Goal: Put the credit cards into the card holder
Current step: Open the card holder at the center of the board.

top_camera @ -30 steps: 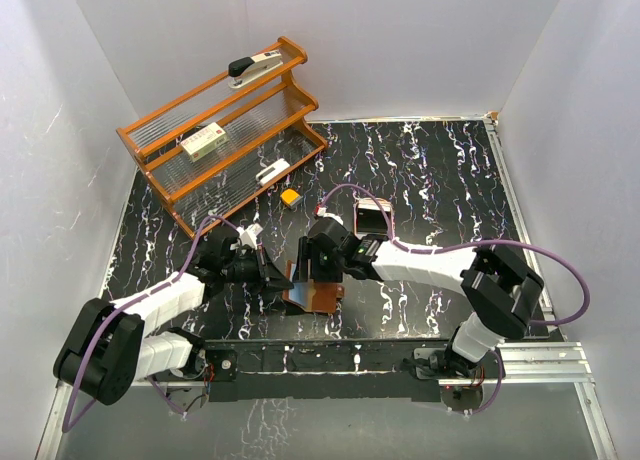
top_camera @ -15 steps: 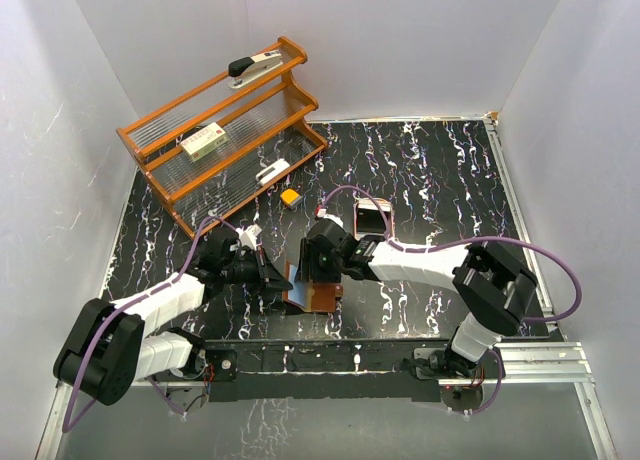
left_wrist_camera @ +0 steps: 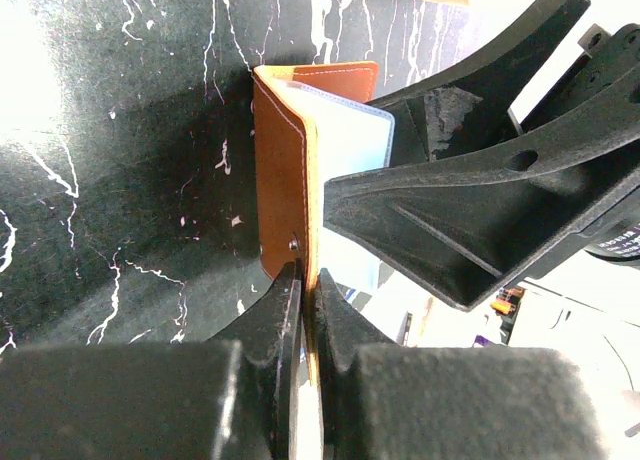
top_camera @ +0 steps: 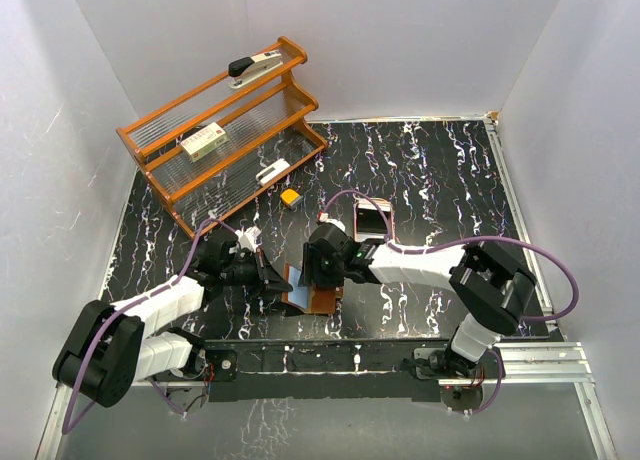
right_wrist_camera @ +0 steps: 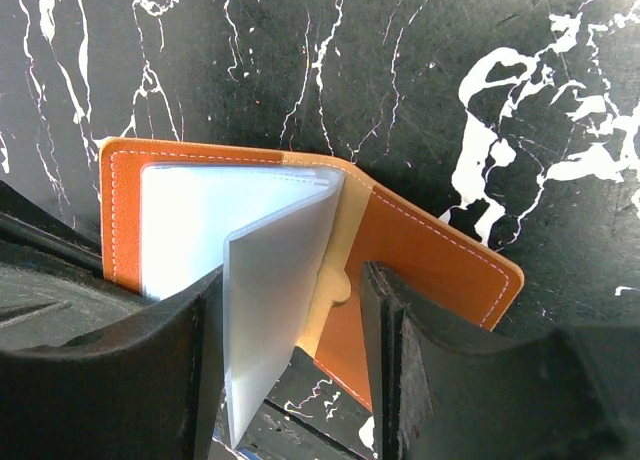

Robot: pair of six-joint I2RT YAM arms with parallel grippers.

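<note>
The reddish-brown card holder (top_camera: 318, 294) lies open on the black marbled table near the front. My left gripper (top_camera: 277, 278) is shut on the edge of its raised cover (left_wrist_camera: 285, 180), pinching it at the snap (left_wrist_camera: 308, 300). My right gripper (top_camera: 322, 272) is open just above the holder (right_wrist_camera: 430, 250). A pale grey inner pocket leaf (right_wrist_camera: 270, 310) stands up between its fingers and leans on the left finger (right_wrist_camera: 190, 380). More pale leaves (right_wrist_camera: 200, 220) lie flat inside. A black thing (top_camera: 375, 221) rests behind the right arm, in a small pale tray with brown edges.
An orange wooden rack (top_camera: 225, 130) stands at the back left, with a stapler (top_camera: 255, 67) on top and small items on its shelves. A yellow-orange block (top_camera: 291, 196) lies in front of it. White walls enclose the table on three sides.
My right gripper has shifted a little to the left and lower over the open holder. My left gripper has kept its hold on the cover.
</note>
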